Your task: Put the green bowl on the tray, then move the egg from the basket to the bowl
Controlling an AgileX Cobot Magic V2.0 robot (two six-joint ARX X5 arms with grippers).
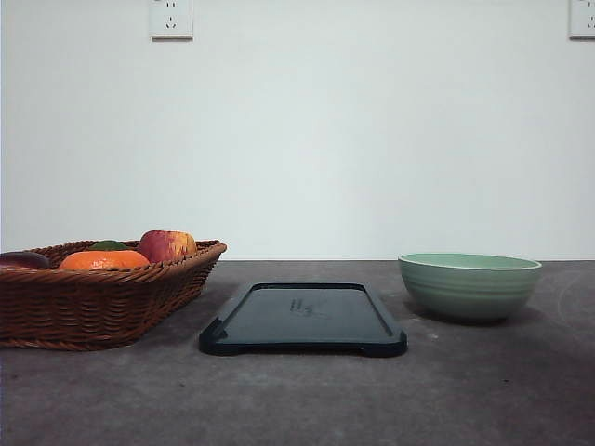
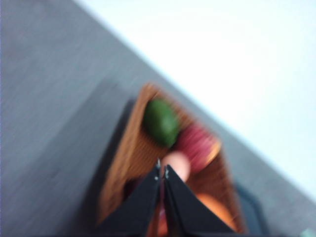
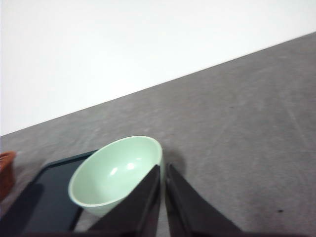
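Green bowl (image 1: 469, 286) sits upright on the grey bench (image 1: 297, 400), right of the tray (image 1: 303, 319) and apart from it, not on it. Bowl is pale sage, faint horizontal ridges round the outside, lighter rim, interior bare. Right wrist view: right tool (image 3: 162, 168) hangs short of the bowl, pointed forward, nearly level, its two black fingers pressed almost together, clenched on nothing; the bowl (image 3: 116, 175) lies some way ahead of the fingertips, no contact to be made out. Tray is flat, dark blue-black, rounded corners, low rim, faint embossed mark at centre, nothing on it. Basket (image 1: 98, 295) stands at the left of the bench, brown wicker, sloping sides, braided rim; an orange (image 1: 104, 260), a red-yellow apple (image 1: 167, 245), a green fruit (image 1: 108, 245) and a dark item at the far left edge show above the rim. Left wrist view, blurred: left tool (image 2: 162, 171) poised short of the basket, pointing towards it, fingers clenched, tips in line with a pale pinkish rounded thing, perhaps the egg (image 2: 178, 164); not touching it. White wall behind, two sockets high up.
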